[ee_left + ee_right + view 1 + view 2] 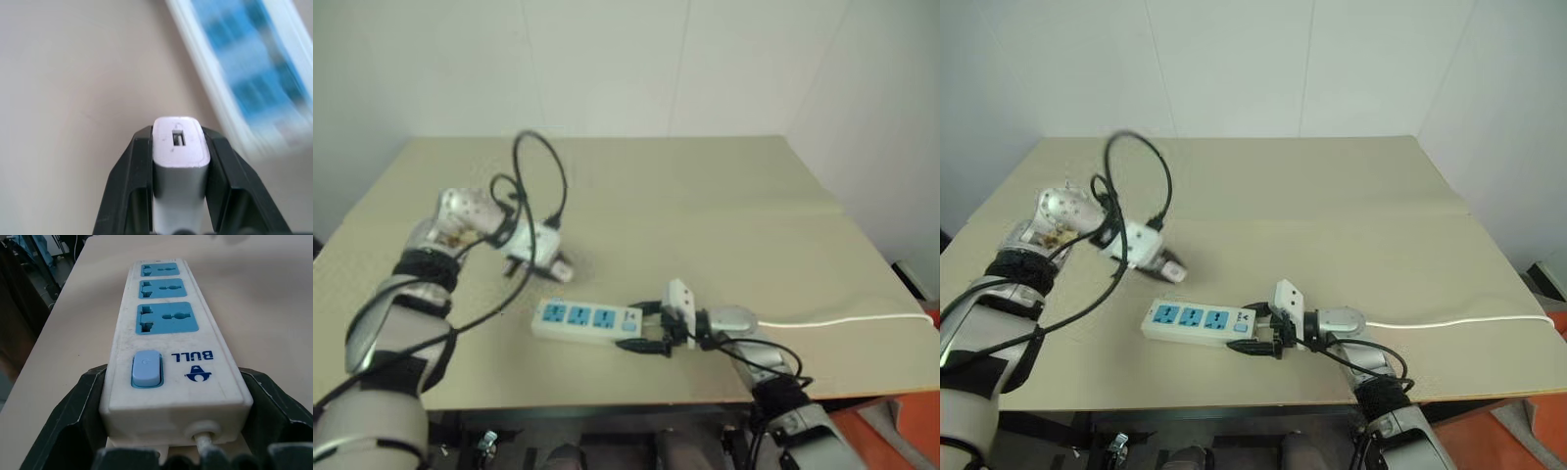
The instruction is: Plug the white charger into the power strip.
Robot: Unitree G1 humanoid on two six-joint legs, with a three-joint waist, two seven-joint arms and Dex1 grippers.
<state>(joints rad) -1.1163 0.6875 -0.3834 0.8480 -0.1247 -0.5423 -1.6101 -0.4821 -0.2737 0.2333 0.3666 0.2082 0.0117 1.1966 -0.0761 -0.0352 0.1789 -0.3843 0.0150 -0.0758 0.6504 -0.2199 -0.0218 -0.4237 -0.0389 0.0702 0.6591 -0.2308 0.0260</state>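
The white charger (178, 166) is clamped between the two black fingers of my left gripper (177, 133), with its USB port facing outward. That gripper (558, 266) hangs above the table, a little behind and left of the power strip (585, 320). The strip is a long white bar with three blue sockets and a blue switch (146, 368). It lies near the table's front edge. My right gripper (651, 328) is shut on the strip's cord end, one finger on each side (173, 382). The thin white cord (842, 319) runs off to the right.
The tan table (705, 215) stretches back to a white wall, and its front edge runs just below the strip. A black cable (543, 166) loops up over my left wrist. Beyond the table's right edge an orange patch (891, 431) shows on the floor.
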